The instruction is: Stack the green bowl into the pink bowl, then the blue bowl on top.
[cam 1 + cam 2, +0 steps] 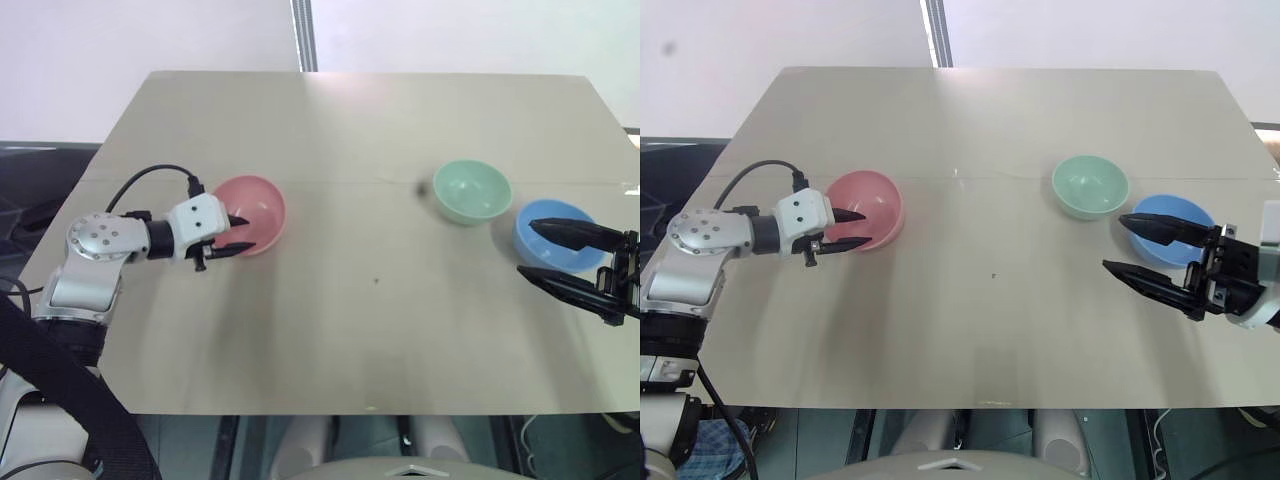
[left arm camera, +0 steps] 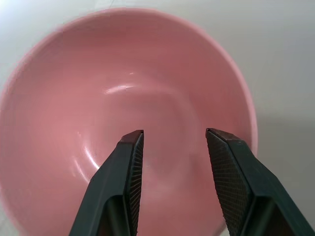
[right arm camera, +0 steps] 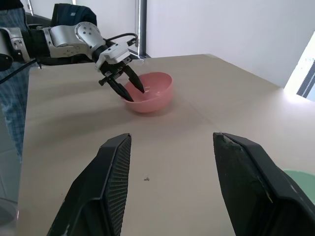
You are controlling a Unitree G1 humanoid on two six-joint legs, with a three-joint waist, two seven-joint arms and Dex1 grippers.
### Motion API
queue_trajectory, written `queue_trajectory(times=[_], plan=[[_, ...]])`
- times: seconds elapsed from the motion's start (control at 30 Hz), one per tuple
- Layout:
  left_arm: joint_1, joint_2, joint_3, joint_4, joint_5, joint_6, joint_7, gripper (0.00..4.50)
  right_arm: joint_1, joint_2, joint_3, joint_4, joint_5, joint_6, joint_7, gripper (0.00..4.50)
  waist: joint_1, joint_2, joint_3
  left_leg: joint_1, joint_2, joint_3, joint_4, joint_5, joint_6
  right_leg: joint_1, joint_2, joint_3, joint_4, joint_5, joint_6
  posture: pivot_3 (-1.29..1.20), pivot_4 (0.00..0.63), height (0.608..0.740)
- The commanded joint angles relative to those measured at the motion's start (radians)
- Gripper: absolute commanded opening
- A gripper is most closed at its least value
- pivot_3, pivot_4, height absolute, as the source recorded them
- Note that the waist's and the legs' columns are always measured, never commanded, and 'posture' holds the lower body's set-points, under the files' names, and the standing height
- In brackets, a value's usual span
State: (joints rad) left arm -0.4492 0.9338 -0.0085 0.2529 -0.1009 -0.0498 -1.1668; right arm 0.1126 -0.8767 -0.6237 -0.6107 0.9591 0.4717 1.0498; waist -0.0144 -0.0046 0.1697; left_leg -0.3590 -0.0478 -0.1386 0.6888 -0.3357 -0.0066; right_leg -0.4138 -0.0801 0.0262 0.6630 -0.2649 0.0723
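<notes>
The pink bowl stands upright at the table's left. My left gripper is open, its two black fingertips just over the bowl's left rim and inside, holding nothing. In the right wrist view my left gripper reaches the pink bowl from the side. The green bowl stands at centre right. Just right of it and a little nearer is the blue bowl. My right gripper is open and empty, pointing left, with its upper finger across the blue bowl.
All three bowls rest on a beige table with a wide bare stretch between the pink and green bowls. A white wall with a metal strip rises beyond the far edge. A black cable loops off my left wrist.
</notes>
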Motion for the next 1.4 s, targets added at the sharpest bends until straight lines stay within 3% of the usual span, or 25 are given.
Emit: queue_trajectory(times=[0.03, 0.97, 1.4], plan=[[-0.021, 0.033, 0.014, -0.015, -0.001, -0.029, -0.024, 2.12, 0.002, 0.006, -0.016, -0.015, 0.002, -0.022, -0.002, 2.95, 0.0, 0.0, 0.0, 0.0, 0.0, 0.0, 0.0, 0.0, 0.0, 0.0, 0.0, 0.0, 0.0, 0.0, 0.0, 0.0, 0.15, 0.74], [-0.036, 0.107, 0.029, -0.141, -0.039, 0.023, -0.118, 2.12, 0.004, 0.007, -0.002, -0.002, -0.013, -0.027, -0.004, 2.95, -0.001, 0.0, 0.0, 0.0, 0.0, 0.0, 0.001, 0.0, 0.0, 0.0, 0.0, -0.001, 0.001, 0.0, 0.0, 0.0, 0.15, 0.74], [-0.055, 0.071, -0.028, -0.002, 0.064, -0.07, -0.081, 2.12, -0.005, 0.004, 0.005, 0.0, -0.025, -0.031, -0.018, 2.95, -0.002, 0.0, 0.0, 0.0, 0.0, 0.001, 0.001, 0.0, 0.0, 0.0, 0.0, -0.001, 0.001, 0.0, 0.0, 0.0, 0.15, 0.74]])
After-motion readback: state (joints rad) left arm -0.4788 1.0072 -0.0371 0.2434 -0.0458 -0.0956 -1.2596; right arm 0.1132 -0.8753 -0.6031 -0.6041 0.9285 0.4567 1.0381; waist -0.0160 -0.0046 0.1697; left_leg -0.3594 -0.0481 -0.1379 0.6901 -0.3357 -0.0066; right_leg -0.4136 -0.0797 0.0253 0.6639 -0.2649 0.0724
